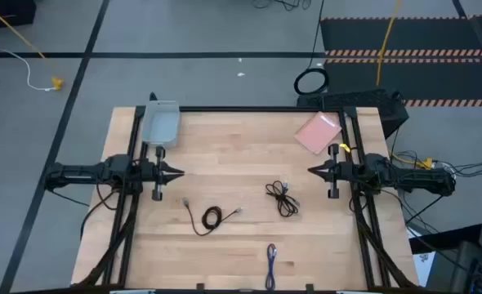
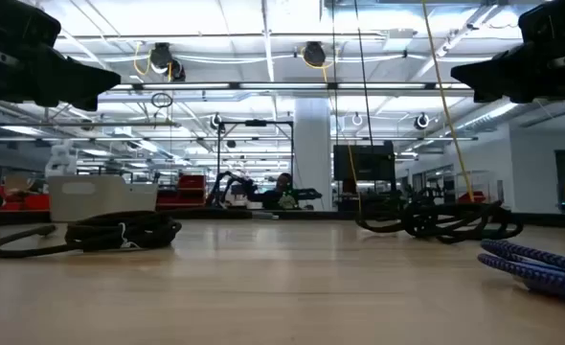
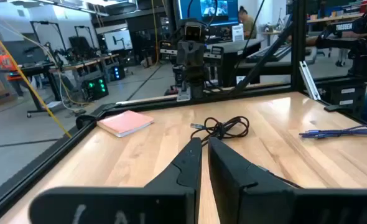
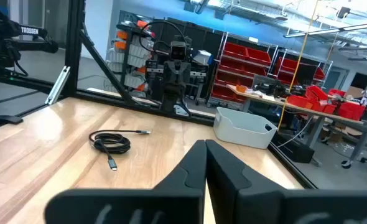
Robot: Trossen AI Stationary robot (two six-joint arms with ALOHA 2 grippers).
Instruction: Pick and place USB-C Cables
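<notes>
Three USB-C cables lie loose on the wooden table. One black coil is left of centre, also seen in the right wrist view. A second black cable lies right of centre. The blue-purple cable lies by the near edge. My left gripper hovers shut above the table's left side, pointing right. My right gripper hovers shut at the right side, pointing left. Both are raised well above the cables in the low view.
A grey bin stands at the far left corner. A pink flat square lies at the far right. A black frame borders the table. Bare wood lies between the two grippers.
</notes>
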